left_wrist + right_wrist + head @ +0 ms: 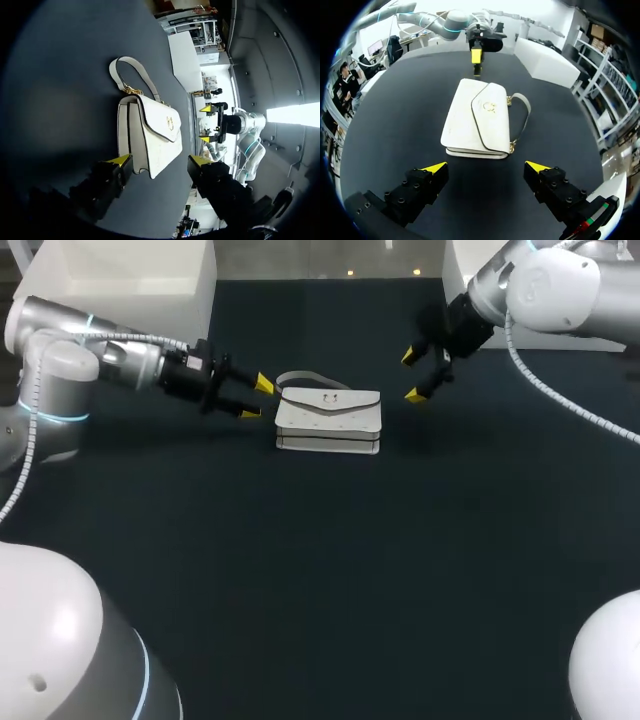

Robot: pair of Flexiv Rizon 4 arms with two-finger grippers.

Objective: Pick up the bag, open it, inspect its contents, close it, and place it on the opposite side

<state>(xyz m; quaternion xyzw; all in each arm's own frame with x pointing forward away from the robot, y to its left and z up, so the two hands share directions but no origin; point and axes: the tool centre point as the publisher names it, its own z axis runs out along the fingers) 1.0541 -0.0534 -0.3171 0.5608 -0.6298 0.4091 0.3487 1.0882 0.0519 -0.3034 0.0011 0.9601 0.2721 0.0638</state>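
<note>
A white handbag (328,412) lies flat on the dark table (320,570) with its flap closed and its strap (300,377) looped behind it. My left gripper (257,398) is open just left of the bag, level with its end. In the left wrist view the bag (150,135) lies ahead of the gripper (160,162), its near corner reaching between the spread tips, and neither finger presses on it. My right gripper (412,376) hovers open a little to the right of the bag. In the right wrist view the bag (475,117) lies ahead of the open gripper (485,167).
White boxes stand at the table's far left (140,285) and far right (480,285). The dark tabletop stretches wide in front of the bag.
</note>
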